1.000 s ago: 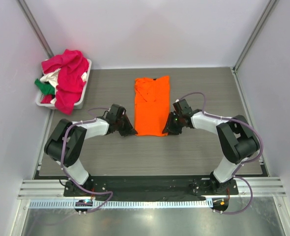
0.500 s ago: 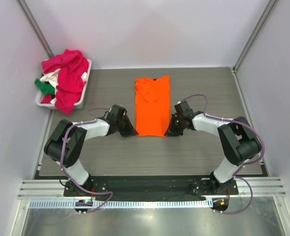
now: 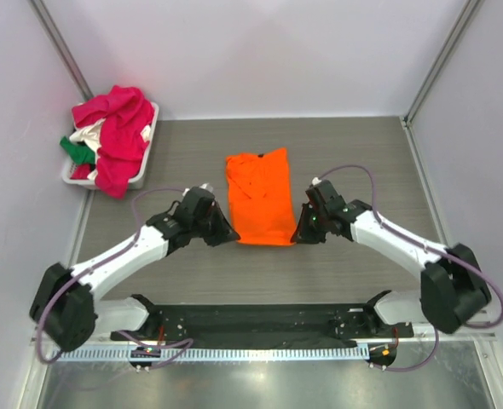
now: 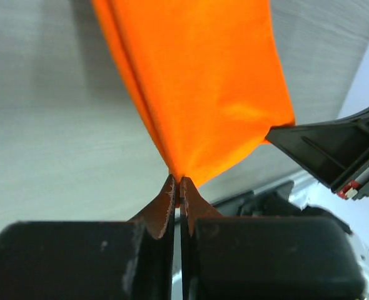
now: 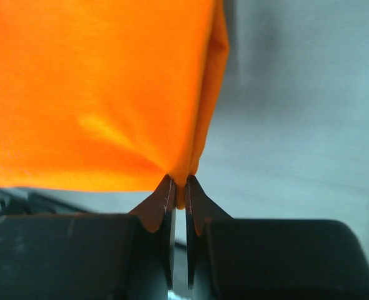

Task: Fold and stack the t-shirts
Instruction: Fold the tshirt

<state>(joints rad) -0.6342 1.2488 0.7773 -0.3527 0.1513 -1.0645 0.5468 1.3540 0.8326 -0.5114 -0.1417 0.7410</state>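
Your left gripper (image 4: 177,185), its two dark fingers pinched together, clamps the near left corner of the bright orange cotton t-shirt (image 3: 258,196). Your right gripper (image 5: 179,185) is likewise clenched on the near right corner. From both sets of fingertips the cloth stretches away as a long folded band between the two arms, over the middle of the grey wood-grain table (image 3: 362,162). Well apart, at the far left corner, the white plastic basket (image 3: 147,162) holds a heap of magenta-pink, white and green t-shirts (image 3: 115,128), the pink one spilling over its near rim.
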